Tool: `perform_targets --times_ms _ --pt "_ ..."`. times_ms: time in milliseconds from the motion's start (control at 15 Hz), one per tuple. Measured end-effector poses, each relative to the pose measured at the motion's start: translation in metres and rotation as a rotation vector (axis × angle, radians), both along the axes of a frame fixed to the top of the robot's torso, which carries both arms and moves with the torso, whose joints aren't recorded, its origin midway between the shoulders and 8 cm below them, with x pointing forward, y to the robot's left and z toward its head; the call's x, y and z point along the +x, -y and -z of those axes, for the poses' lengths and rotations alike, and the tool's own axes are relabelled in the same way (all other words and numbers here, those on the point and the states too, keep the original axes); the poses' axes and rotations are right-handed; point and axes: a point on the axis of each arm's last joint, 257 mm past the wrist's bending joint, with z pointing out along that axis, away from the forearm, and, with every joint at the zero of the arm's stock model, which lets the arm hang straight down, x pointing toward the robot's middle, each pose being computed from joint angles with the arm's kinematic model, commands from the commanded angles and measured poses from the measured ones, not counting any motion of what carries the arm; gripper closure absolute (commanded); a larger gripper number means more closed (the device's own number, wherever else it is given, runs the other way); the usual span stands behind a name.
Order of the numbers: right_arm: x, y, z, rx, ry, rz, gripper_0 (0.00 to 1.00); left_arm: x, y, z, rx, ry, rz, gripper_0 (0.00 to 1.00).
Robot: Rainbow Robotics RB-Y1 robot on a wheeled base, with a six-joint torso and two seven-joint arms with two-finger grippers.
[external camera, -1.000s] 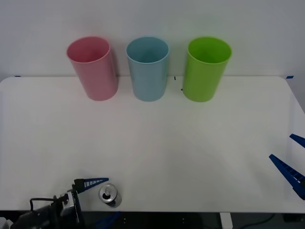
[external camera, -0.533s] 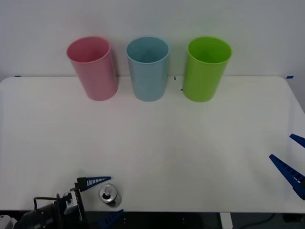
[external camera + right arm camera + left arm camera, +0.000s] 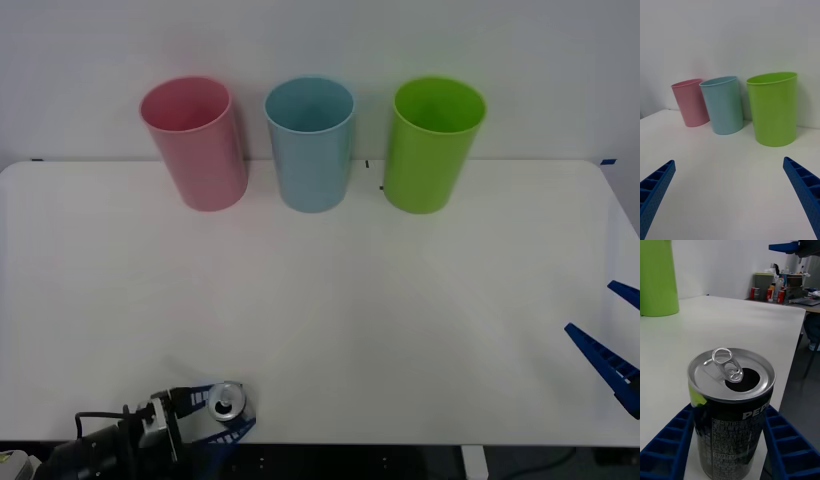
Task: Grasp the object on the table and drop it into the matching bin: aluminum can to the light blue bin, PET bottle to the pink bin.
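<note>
Trouble lies at the tabletop (image 3: 400, 300) edge — the aluminum can (image 3: 227, 401) stands at the very front, left gripper (image 3: 213, 411) jaws pressed against its sides. A weak hold could tip it off; right gripper (image 3: 612, 340) waits with jaws apart.

lime green bin (image 3: 436, 145) upright at the right end of the back row, just beside its neighbour, not touching; plain white wall (image 3: 320, 40) behind. Side desk (image 3: 805, 304) off past the table's edge with red cans (image 3: 767, 293) and other clutter on it, too small to tell apart. Dark floor (image 3: 797, 397) below
</note>
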Motion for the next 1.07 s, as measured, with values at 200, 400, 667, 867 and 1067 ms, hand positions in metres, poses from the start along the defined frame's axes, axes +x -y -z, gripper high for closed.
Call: perform_targets --times_ms 200,400,667,867,1067 --pt "0.0 0.0 0.0 0.0 0.0 0.0 0.0 0.001 0.002 0.0 -0.006 -0.002 -0.003 1.0" --pt "0.0 0.0 0.0 0.0 0.0 0.0 0.0 0.004 -0.003 -0.002 -0.009 -0.003 -0.021 1.0" --pt "0.0 0.0 0.0 0.0 0.0 0.0 0.0 0.009 -0.02 -0.006 -0.014 -0.002 -0.062 1.0" --pt "0.0 0.0 0.0 0.0 0.0 0.0 0.0 0.014 -0.037 -0.014 -0.032 -0.003 -0.091 1.0" --pt "0.0 0.0 0.0 0.0 0.0 0.0 0.0 0.019 -0.055 -0.027 -0.065 0.003 -0.131 1.0"
